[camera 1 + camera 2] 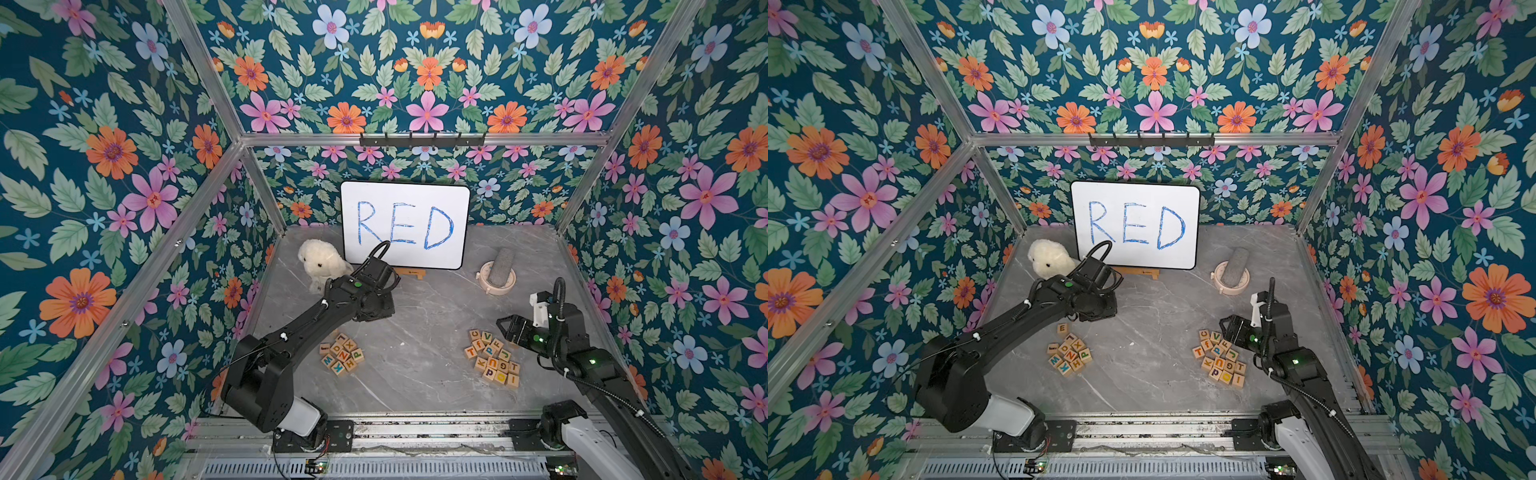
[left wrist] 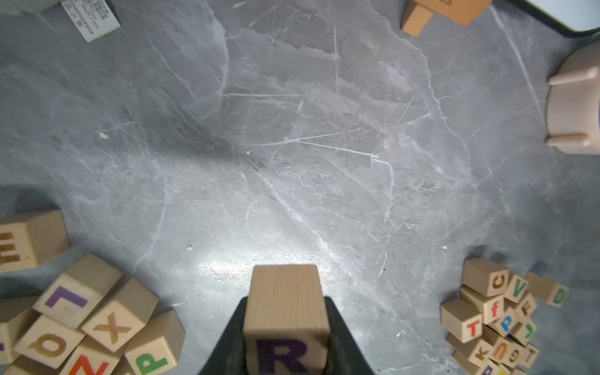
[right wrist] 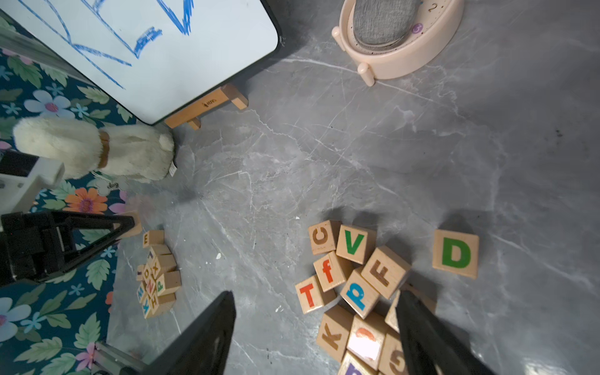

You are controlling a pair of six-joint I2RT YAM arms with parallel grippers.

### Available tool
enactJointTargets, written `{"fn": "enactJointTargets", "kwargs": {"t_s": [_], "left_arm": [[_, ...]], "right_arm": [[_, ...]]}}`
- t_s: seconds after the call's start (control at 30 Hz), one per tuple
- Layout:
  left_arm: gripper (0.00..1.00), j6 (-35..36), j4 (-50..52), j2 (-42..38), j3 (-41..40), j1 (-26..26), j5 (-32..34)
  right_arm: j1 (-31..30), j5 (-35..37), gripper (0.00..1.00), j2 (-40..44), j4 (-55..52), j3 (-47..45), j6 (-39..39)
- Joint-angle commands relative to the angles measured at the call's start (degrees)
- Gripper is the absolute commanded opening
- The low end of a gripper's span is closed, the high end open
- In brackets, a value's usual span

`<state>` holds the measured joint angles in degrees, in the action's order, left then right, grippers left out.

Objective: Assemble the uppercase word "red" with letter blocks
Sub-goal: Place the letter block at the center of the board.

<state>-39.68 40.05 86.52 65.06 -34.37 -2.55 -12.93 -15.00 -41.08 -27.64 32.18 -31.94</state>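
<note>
1. Floral wallpaper (image 1: 124, 166) closed in three sides of the grey marble table (image 1: 415, 386), with aluminium posts (image 1: 264, 187) at the back corners.
2. At the back, a whiteboard (image 1: 405, 195) on a wooden stand (image 1: 410, 273) read "RED" in blue. A white plush toy (image 1: 318, 262) sat just beside it, and a pale pink dish (image 1: 498, 291) carried a grey pad (image 1: 500, 266).
3. The stand bore a small dark stamp and the plush a sewn tag (image 2: 91, 19), both too fine to read.
4. The left pincer (image 2: 287, 302) was clamped on the R block (image 2: 285, 324), seemingly raised off the table, between the plush and the left pile (image 1: 340, 353).
5. The E block (image 1: 1062, 329) lay just beyond that pile, slightly apart from it; L, X, N and P showed among the pile's faces.
6. The right pincer (image 3: 313, 297) hung over the right pile (image 1: 492, 359) with its fingers wide apart, holding nothing. C, V, f, T and F faced up there.
7. The D block (image 3: 456, 253) lay flat by itself near that pile, green letter up.
8. Open marble stretched between the two piles, up to the stand.
</note>
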Motion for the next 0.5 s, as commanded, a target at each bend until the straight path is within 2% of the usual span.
{"fn": "enactJointTargets", "kwargs": {"t_s": [0.0, 0.17, 0.37, 0.47], "left_arm": [[0.0, 2.0, -4.1, 2.8, 0.7, -0.7, 2.9], [0.0, 3.5, -3.2, 9.9, 5.4, -3.9, 10.0], [0.0, 6.4, -2.0, 14.3, 7.8, -3.8, 12.6], [0.0, 7.0, -1.0, 16.6, 9.2, -3.2, 12.5]], "right_arm": [[-1.7, 0.3, 0.79, -1.6, 6.3, -1.9, 2.8], [-7.2, 4.4, 0.8, -4.0, 14.4, -4.5, 6.6], [-10.2, 4.2, 0.83, -5.6, 25.2, -10.4, 7.4], [-12.7, 6.4, 0.86, -5.3, 28.9, -13.9, 8.3]]}}
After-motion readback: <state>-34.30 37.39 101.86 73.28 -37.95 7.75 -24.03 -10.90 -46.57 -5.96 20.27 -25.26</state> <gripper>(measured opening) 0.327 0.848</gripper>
